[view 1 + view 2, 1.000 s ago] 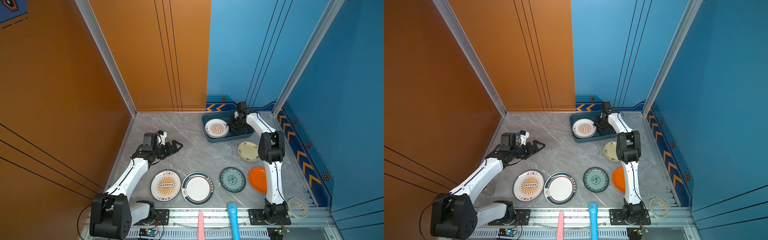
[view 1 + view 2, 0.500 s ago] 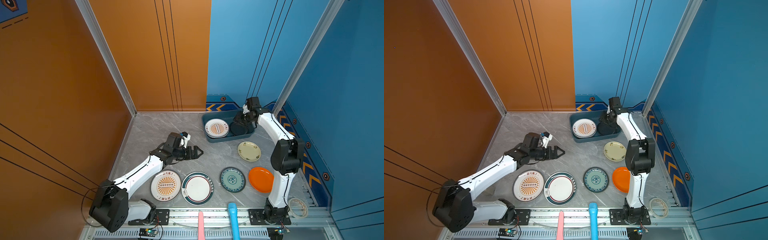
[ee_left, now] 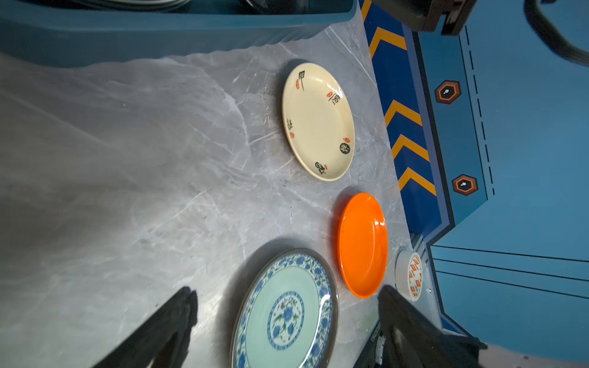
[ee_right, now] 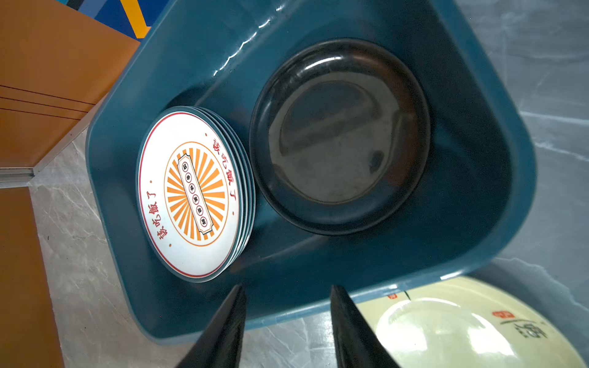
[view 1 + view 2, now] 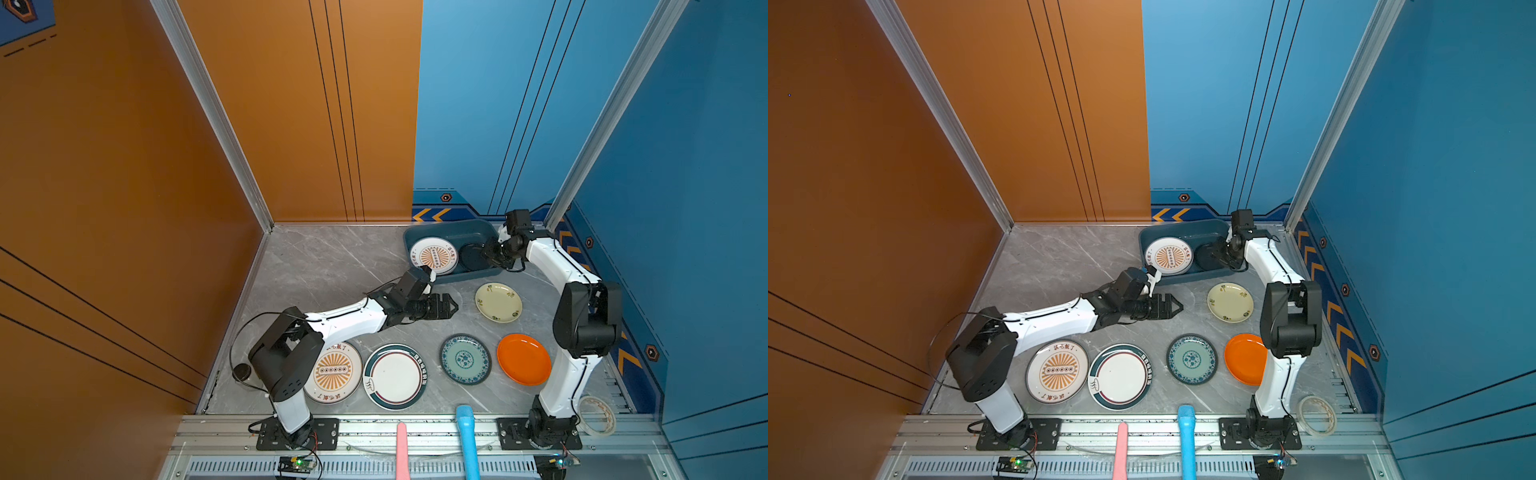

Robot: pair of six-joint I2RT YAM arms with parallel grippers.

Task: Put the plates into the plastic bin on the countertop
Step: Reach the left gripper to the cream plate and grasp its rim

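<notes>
- The countertop (image 5: 332, 266) carries five loose plates, all lying flat and none touching either set of fingers.
- The plastic bin (image 5: 451, 229) sits under the right fingers (image 4: 223, 331). In it, a stack of sunburst plates (image 4: 191, 194) lies just beside a black plate (image 4: 338, 140).
- A sunburst plate (image 5: 332, 372) and a teal-rimmed plate (image 5: 395, 376) lie behind the left fingers (image 3: 165, 328), by that arm's base.
- The blue patterned plate (image 3: 287, 315) shows between the left fingertips, with the orange plate (image 3: 361, 243) beside it.
- The cream plate (image 5: 498, 302) lies straight ahead of the left fingertips, apart from them.
- The left gripper (image 5: 453, 306) is spread wide and empty over bare marble, probably reaching. A flat plate offers only its rim, so come in low, one finger under the lip and one over, then pinch.
- The right gripper (image 4: 287, 288) is parted, with nothing between. It should clear the bin before a plate arrives.
</notes>
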